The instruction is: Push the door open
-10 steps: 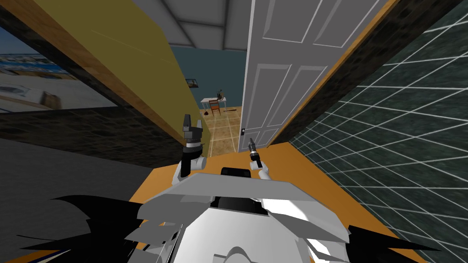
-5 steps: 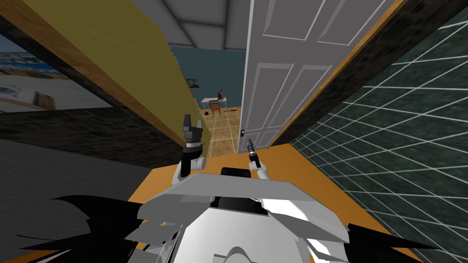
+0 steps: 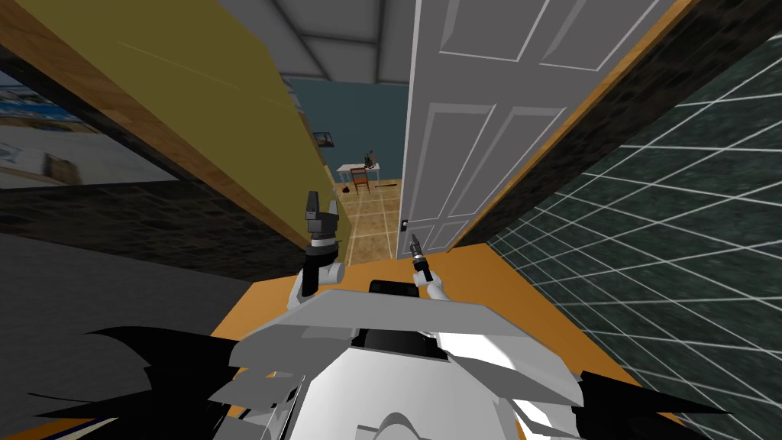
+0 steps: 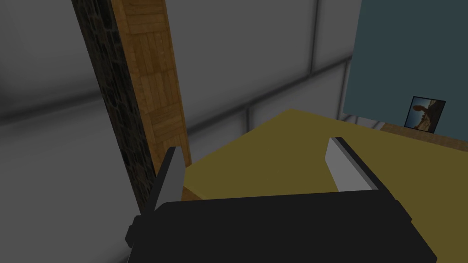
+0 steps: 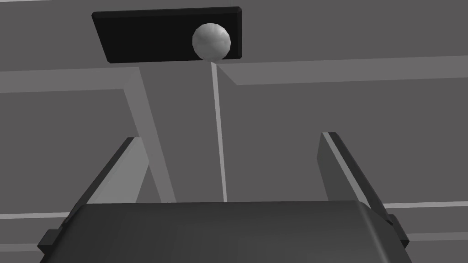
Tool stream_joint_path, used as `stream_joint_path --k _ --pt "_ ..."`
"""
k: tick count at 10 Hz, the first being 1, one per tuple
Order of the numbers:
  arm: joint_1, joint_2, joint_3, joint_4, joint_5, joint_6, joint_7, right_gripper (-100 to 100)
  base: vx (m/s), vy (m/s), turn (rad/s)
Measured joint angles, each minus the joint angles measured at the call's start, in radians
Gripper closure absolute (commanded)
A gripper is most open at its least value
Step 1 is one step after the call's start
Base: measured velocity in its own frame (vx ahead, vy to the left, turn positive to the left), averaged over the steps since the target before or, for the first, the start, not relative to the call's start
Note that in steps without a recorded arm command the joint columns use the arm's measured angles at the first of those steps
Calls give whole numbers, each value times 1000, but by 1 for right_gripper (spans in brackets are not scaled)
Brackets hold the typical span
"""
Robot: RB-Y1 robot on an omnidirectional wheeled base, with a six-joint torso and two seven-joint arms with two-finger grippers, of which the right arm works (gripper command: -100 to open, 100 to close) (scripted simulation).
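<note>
Contents, left to right.

- Wall picture (image 3: 46, 145), one, large, a pale blue and white scene, on the far left wall above a dark stone-patterned band.
- Door frame post (image 3: 153, 130), one, wood-patterned, with a yellow door leaf running along its inner side.
- Left gripper (image 3: 321, 202), one, raised beside the yellow door leaf. Its two fingers (image 4: 338, 160) stand wide apart and hold nothing.
- Doorway gap, one, narrow, between the yellow door leaf and the white door. The room beyond has one teal wall, one small framed picture (image 3: 324, 140), one white table (image 3: 355, 166), one brown chair (image 3: 359, 180) and a tan tiled floor.
- Door (image 3: 466, 122), one, white and panelled, standing ajar at the right of the gap with its free edge on the left.
- Door knob (image 5: 211, 41), one, a pale grey ball on one black plate (image 5: 151, 34), low on the door's free edge.
- Right gripper (image 5: 229, 137), one, pointed at the door face just beside the knob. Its two fingers (image 5: 119, 169) are spread wide around nothing, and contact with the door cannot be told.
- Orange floor (image 3: 504, 283), under both arms.
- Dark green tiled wall (image 3: 672, 214), one, at the far right.
</note>
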Motion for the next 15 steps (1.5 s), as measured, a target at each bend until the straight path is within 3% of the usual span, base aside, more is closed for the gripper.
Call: stream_joint_path --k 3,5,6,7,8,11,13,15 --pt "-13 11 5 38 2 -7 -3 -100 43 -30 17" --pt "-37 22 4 88 1 -23 -3 -100 34 -19 17" --pt "-38 23 4 91 1 -25 -3 -100 88 6 18" --pt "-49 8 1 109 -1 -31 -2 -100 134 25 29" --pt "-26 -13 5 72 1 -19 -4 -100 147 47 22" --pt "-34 -38 -2 88 -2 -24 -2 -100 204 58 27" --pt "-35 -33 -6 95 -4 -31 -1 -100 178 34 18" --pt "-29 -12 -8 86 -5 -28 -2 -100 180 40 18"
